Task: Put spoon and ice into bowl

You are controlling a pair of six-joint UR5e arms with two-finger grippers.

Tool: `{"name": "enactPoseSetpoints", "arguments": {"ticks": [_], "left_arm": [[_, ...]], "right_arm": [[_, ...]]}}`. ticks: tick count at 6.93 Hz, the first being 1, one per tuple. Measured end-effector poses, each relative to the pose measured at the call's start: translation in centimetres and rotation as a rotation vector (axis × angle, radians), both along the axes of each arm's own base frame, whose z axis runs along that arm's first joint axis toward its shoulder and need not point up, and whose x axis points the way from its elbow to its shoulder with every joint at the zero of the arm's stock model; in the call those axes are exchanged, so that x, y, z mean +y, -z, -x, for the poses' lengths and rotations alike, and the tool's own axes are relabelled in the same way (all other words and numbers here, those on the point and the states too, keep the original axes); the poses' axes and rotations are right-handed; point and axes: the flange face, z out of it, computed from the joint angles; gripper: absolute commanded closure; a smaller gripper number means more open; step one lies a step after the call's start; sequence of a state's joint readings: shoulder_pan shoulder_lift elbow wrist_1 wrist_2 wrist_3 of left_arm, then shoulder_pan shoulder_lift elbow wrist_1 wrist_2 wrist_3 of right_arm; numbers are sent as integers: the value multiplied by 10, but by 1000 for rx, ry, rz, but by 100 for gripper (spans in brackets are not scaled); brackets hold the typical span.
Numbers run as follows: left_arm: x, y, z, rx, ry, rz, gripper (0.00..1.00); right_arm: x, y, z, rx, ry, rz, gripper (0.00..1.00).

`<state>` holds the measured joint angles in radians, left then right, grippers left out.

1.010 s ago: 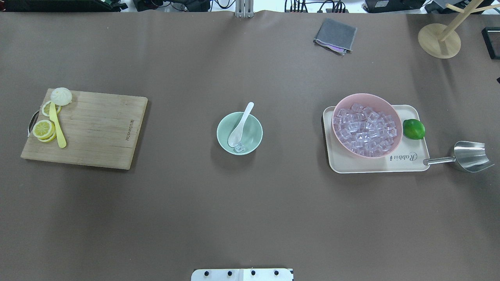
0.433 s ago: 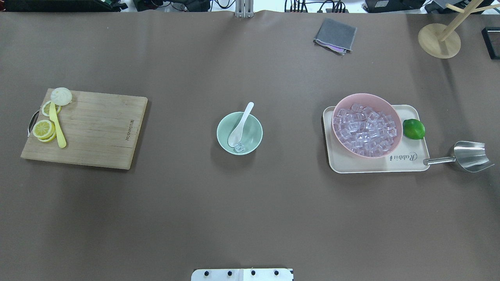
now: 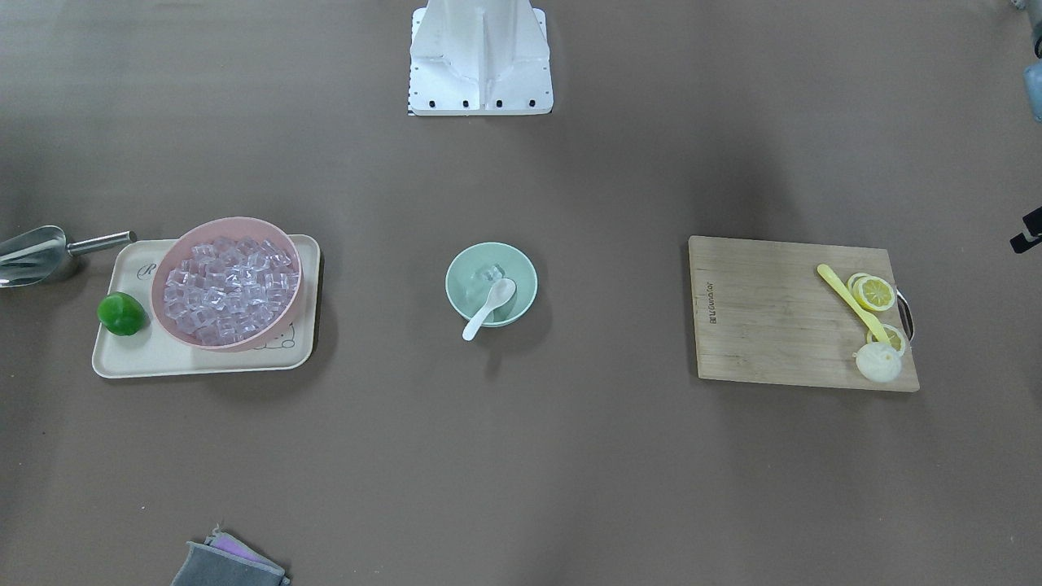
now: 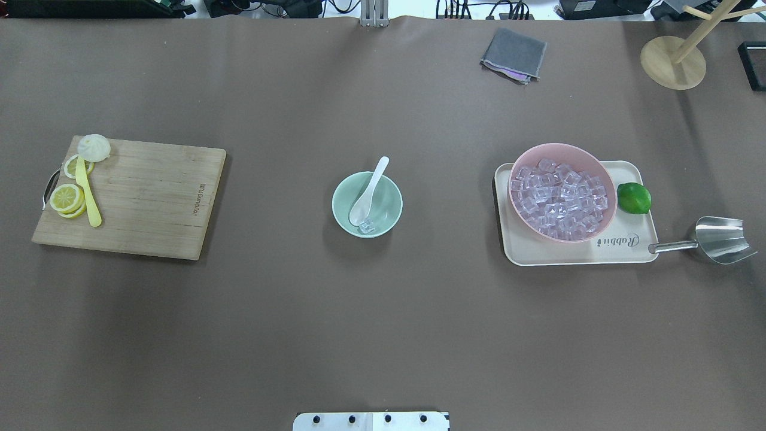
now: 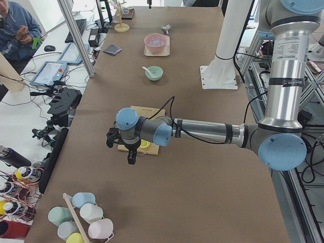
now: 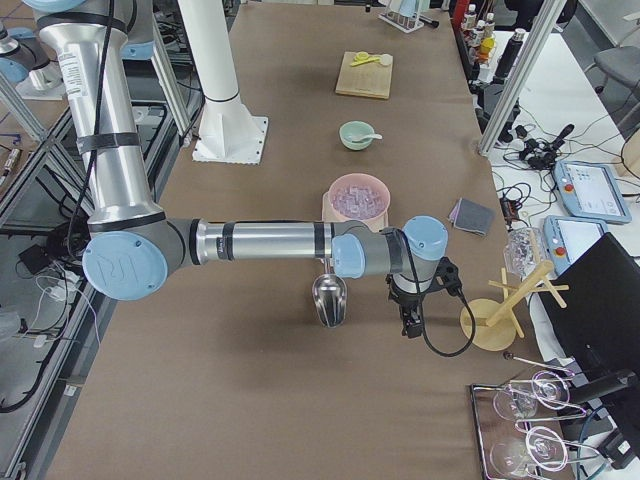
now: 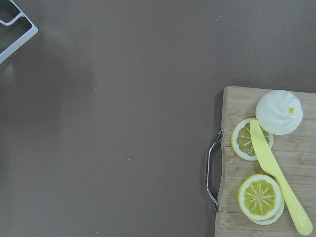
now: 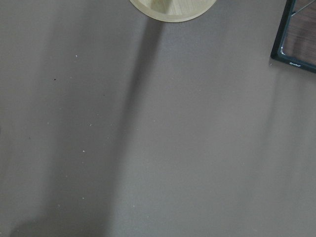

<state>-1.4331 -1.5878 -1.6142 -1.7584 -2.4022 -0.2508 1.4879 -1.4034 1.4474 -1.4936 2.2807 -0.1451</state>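
The mint-green bowl (image 4: 390, 206) stands at the table's middle. The white spoon (image 4: 370, 190) lies in it, scoop down inside, handle over the far rim. One clear ice cube (image 4: 366, 227) sits in the bowl by the scoop. Bowl (image 3: 466, 286), spoon (image 3: 488, 309) and cube (image 3: 487, 273) also show in the front-facing view. My left gripper (image 5: 130, 152) hovers past the cutting board's outer end, seen mainly in the left side view. My right gripper (image 6: 410, 318) hovers beyond the metal scoop, seen mainly in the right side view. I cannot tell if either is open or shut.
A pink bowl (image 4: 562, 147) full of ice cubes and a lime (image 4: 634, 198) sit on a cream tray (image 4: 622, 246) at right, a metal scoop (image 4: 718, 239) beside it. A cutting board (image 4: 149, 197) with lemon slices and a yellow utensil (image 4: 88, 194) lies at left. A grey cloth (image 4: 514, 54) and a wooden stand (image 4: 673, 63) are at the back right.
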Motion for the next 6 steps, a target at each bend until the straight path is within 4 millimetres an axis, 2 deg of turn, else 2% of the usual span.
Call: {"name": "enactPoseSetpoints", "arguments": {"ticks": [3,6], "left_arm": [[16,3,2,40,-2,2,2],[19,5,2,46,-6,-4,2]], "right_arm": [[11,-9,-1,3,-2,15,0],[12,-10,0,4,-2,16,0]]}}
